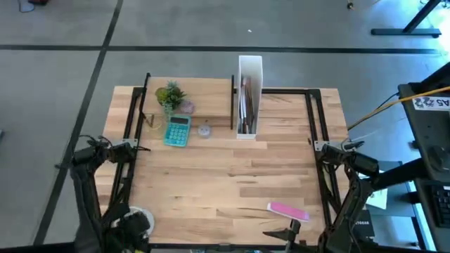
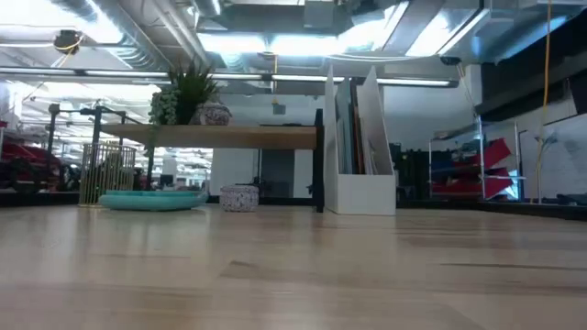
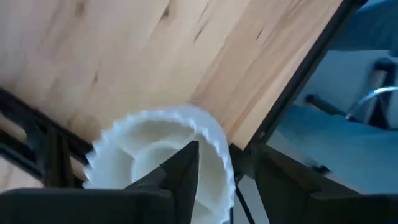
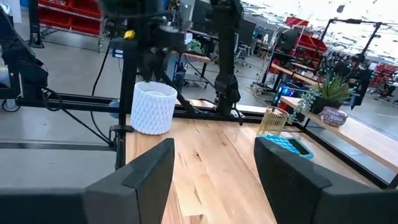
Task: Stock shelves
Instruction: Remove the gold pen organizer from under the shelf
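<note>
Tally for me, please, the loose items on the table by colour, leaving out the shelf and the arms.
White: 3, the file box, the ribbed cup and the small speckled round pot
Teal: 1, the calculator
Pink: 2, the flat pink item and the small pinkish pot on the shelf
Green: 1, the small plant
Gold: 1, the wire holder
Total: 8

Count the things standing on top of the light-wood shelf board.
2: a small green potted plant near the light-wood shelf board's left end, and a small round pinkish pot right beside it. The teal calculator lies on the table, not the shelf.
</note>
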`<act>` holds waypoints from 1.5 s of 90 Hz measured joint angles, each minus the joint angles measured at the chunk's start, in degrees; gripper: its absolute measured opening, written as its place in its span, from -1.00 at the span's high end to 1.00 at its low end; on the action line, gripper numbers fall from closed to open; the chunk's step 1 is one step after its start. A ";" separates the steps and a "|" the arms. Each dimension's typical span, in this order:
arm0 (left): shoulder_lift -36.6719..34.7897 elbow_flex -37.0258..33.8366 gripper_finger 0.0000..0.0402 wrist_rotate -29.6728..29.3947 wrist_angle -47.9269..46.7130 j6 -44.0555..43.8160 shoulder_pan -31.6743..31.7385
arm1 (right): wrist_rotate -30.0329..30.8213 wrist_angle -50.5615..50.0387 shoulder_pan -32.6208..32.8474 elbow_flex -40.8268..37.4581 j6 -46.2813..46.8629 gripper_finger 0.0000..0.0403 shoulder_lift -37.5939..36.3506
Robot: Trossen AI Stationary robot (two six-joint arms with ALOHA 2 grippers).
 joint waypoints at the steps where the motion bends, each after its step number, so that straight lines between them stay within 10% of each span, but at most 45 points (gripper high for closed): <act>1: -0.44 0.00 0.35 -0.04 -0.01 0.89 0.48 | 0.00 -0.03 0.00 0.00 0.00 -0.03 0.00; 25: -6.41 -0.74 0.35 -9.62 -0.67 26.98 15.26 | -0.02 -0.12 0.00 0.00 0.05 -0.03 0.00; 50: -11.68 -15.92 0.35 -2.87 -0.67 45.91 38.61 | -0.47 -0.25 -0.01 0.00 2.39 -0.03 0.00; 79: -25.72 -39.88 0.35 -10.61 0.29 47.37 57.68 | -1.98 -0.36 -0.11 0.00 4.04 -0.03 0.00; 135: -28.74 -59.21 0.35 -14.02 19.11 59.13 77.65 | -5.52 -0.02 -2.75 0.00 4.09 -0.03 0.00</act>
